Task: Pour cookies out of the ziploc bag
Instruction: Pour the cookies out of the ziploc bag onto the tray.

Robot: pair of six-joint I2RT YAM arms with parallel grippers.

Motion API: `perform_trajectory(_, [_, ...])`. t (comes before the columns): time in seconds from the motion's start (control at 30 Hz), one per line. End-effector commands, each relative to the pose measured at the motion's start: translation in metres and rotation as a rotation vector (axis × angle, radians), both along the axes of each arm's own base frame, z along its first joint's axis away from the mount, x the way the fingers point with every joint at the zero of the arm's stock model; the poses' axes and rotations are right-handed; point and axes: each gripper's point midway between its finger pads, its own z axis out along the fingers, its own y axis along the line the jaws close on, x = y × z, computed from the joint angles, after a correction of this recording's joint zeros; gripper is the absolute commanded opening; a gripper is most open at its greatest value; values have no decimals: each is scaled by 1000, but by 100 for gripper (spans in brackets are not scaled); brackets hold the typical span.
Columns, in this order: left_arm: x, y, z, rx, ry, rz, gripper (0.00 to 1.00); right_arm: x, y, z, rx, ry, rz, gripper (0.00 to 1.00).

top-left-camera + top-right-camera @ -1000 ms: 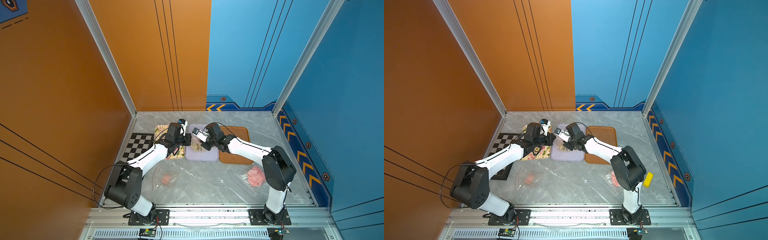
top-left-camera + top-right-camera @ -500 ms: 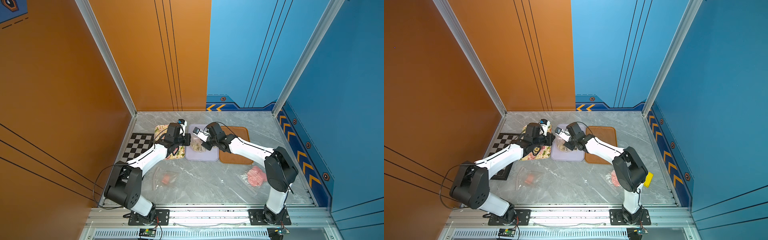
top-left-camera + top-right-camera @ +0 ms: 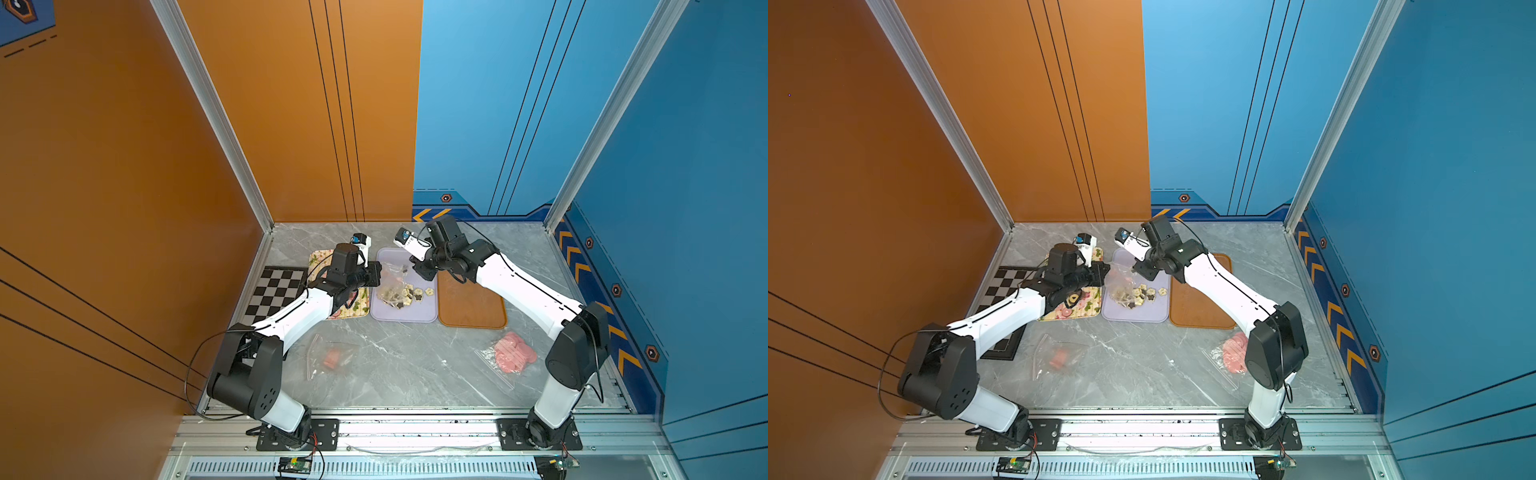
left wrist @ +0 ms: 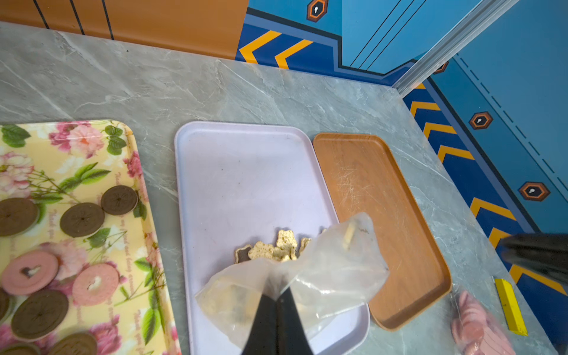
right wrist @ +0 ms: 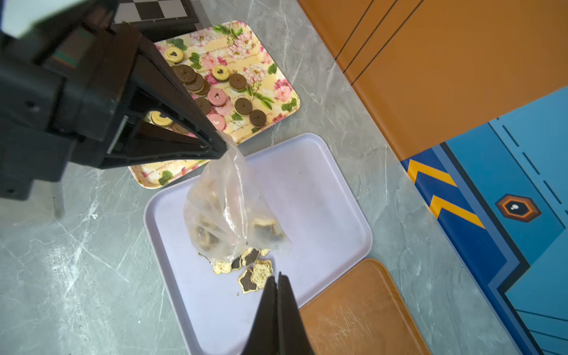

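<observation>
On the marble tabletop (image 4: 215, 92), your left gripper (image 4: 278, 293) pinches the ziploc bag (image 4: 332, 270) over the lilac tray (image 4: 239, 172), some cookies (image 4: 276, 249) spilled beneath its fingers (image 4: 264, 325), more left inside, your right gripper (image 5: 276, 278) closed empty beside them.

Overhead stereo; wrist views near bag (image 5: 229, 212)

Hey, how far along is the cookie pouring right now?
Done: round cookies lie on the floral tray. In hand: the left gripper pinches a hanging bag over the lilac tray, some flower cookies out, some still inside. Left: the bag of pink discs lies unemptied on the table; the wooden tray is bare.
</observation>
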Motion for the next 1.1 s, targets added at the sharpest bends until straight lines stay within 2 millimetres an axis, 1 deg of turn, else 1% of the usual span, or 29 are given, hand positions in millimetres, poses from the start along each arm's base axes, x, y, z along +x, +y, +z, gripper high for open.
perform_trajectory(0.0, [19,-10,24,-66,-62,-13,0,-13,-10,-23,-41,120,14,0])
perform_trajectory(0.03, [21,-12,26,-69,-63,-19,0,-12,-11,-22,-36,113,4,0])
perform_trajectory(0.07, [21,-14,26,-71,-62,-23,0,-11,-11,-25,-38,118,-3,0])
perform_trajectory(0.1, [21,-15,24,-72,-59,-31,0,-10,-11,-29,-39,122,-10,8])
perform_trajectory(0.13, [20,-16,23,-71,-56,-37,0,-10,-11,-38,-39,129,-10,43])
perform_trajectory(0.17, [19,-16,21,-67,-55,-39,0,-9,-11,-46,-42,129,-16,63])
perform_trajectory(0.2, [17,-15,20,-64,-54,-41,0,-7,-11,-54,-45,119,-28,68])
perform_trajectory(0.3, [15,-16,18,-60,-51,-53,0,-3,-5,-68,-19,100,-29,68])
perform_trajectory(0.37, [14,-16,17,-61,-49,-56,0,4,-3,-73,-13,78,-49,68])
perform_trajectory(0.47, [12,-16,17,-62,-50,-58,0,15,-2,-73,-14,45,-80,67])
perform_trajectory(0.53, [11,-16,18,-62,-52,-58,0,23,-2,-70,-14,6,-107,63])
perform_trajectory(0.63, [10,-16,19,-67,-52,-62,0,30,1,-66,9,-3,-110,56])
perform_trajectory(0.73, [10,-17,20,-71,-50,-64,0,35,1,-66,28,11,-113,45])
perform_trajectory(0.87, [10,-17,22,-74,-53,-64,0,38,2,-68,50,44,-96,40])
perform_trajectory(0.97, [10,-17,22,-74,-54,-64,0,37,4,-72,53,68,-79,34])
perform_trajectory(1.0, [11,-17,22,-74,-54,-63,0,37,5,-72,55,68,-77,31])
perform_trajectory(1.07, [11,-17,21,-73,-52,-63,0,39,5,-73,51,66,-83,29])
